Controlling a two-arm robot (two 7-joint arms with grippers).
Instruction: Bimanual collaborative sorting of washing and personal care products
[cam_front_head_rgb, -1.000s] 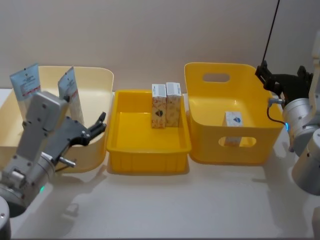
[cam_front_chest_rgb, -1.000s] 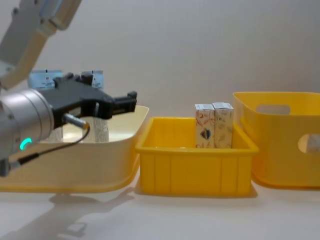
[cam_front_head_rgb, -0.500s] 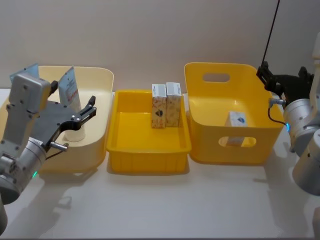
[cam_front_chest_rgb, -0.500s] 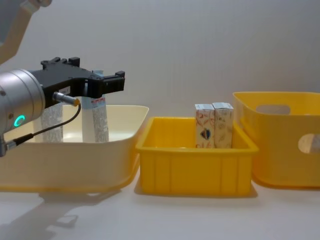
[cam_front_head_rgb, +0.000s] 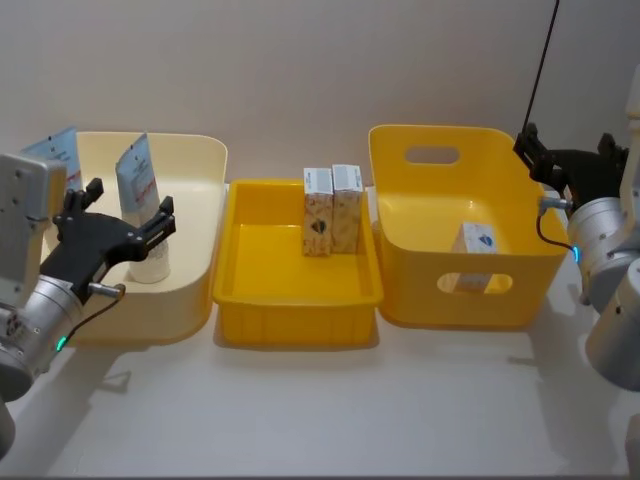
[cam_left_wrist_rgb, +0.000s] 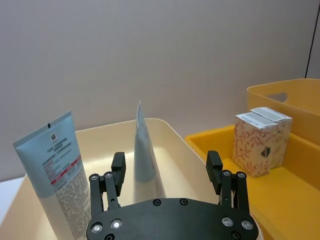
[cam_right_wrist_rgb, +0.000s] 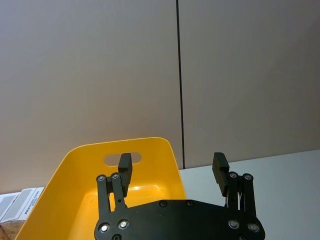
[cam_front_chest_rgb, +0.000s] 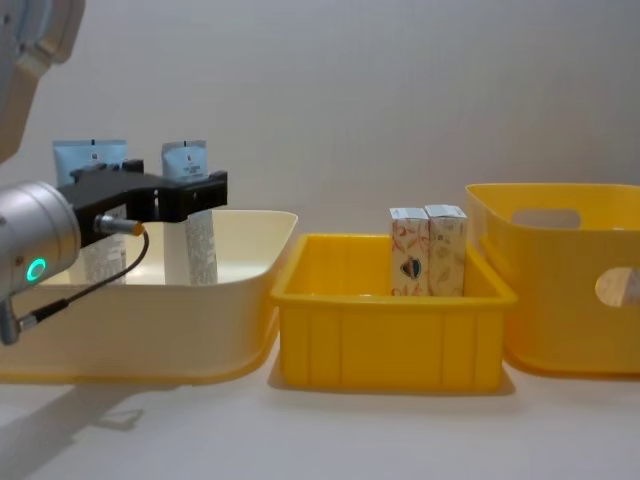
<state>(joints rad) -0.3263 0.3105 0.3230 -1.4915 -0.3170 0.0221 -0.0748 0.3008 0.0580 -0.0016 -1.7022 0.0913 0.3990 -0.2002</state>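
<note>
Left gripper (cam_front_head_rgb: 118, 210) hangs at the cream bin (cam_front_head_rgb: 150, 310), fingers apart and empty — probably lining up a pick on the nearer pouch (cam_front_head_rgb: 140, 192). The pouch stands on end inside the bin, long axis vertical, blue end up, edge-on to the wrist. Next move: ease forward, then close across its flat faces. Right gripper (cam_front_head_rgb: 565, 150) is idle beside the yellow bin (cam_front_head_rgb: 420, 290), fingers apart.

Swung the left gripper (cam_front_head_rgb: 130, 200) back leftward from the right wall of the cream bin (cam_front_head_rgb: 210, 150) to its middle, levelled, facing the nearer blue-and-white tube (cam_front_head_rgb: 138, 185). Found the small carton (cam_front_head_rgb: 478, 243) slightly further right in the handled yellow bin (cam_front_head_rgb: 400, 135).
</note>
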